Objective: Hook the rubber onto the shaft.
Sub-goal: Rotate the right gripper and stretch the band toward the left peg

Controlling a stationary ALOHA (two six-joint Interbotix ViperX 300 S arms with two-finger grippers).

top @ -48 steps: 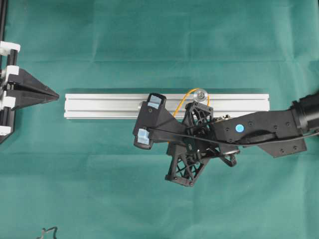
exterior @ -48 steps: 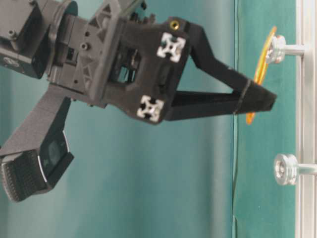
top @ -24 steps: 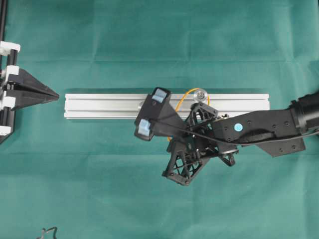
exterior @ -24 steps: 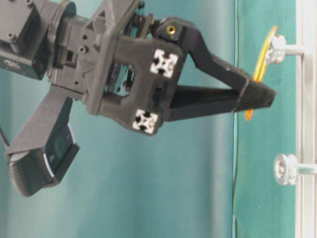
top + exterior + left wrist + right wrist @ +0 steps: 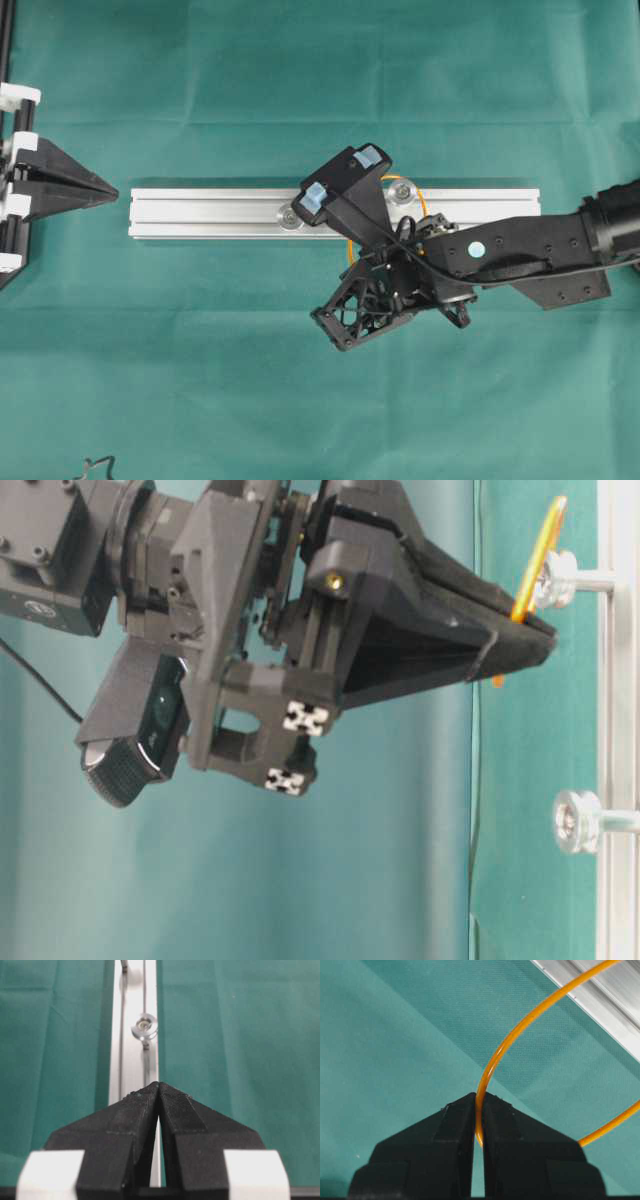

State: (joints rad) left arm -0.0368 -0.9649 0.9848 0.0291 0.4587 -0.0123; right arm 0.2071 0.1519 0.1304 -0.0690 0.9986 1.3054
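Rubber band (image 5: 520,1025) pinched in the right hand (image 5: 479,1105), beside the first peg (image 5: 556,577)
Its far end seems looped around that peg on the silver rail (image 5: 200,212); the second peg (image 5: 574,821) stands bare, so stretching across looks left to do. Left hand (image 5: 159,1091) is clenched on nothing, well apart. Green cloth covers the desk (image 5: 300,60)

Even, bright light w/ soft shadows. Silver rail (image 5: 200,212) shows mild glare. Table-level view: bg blurry. Wrist views: sharp nearby, rail blurry further off.
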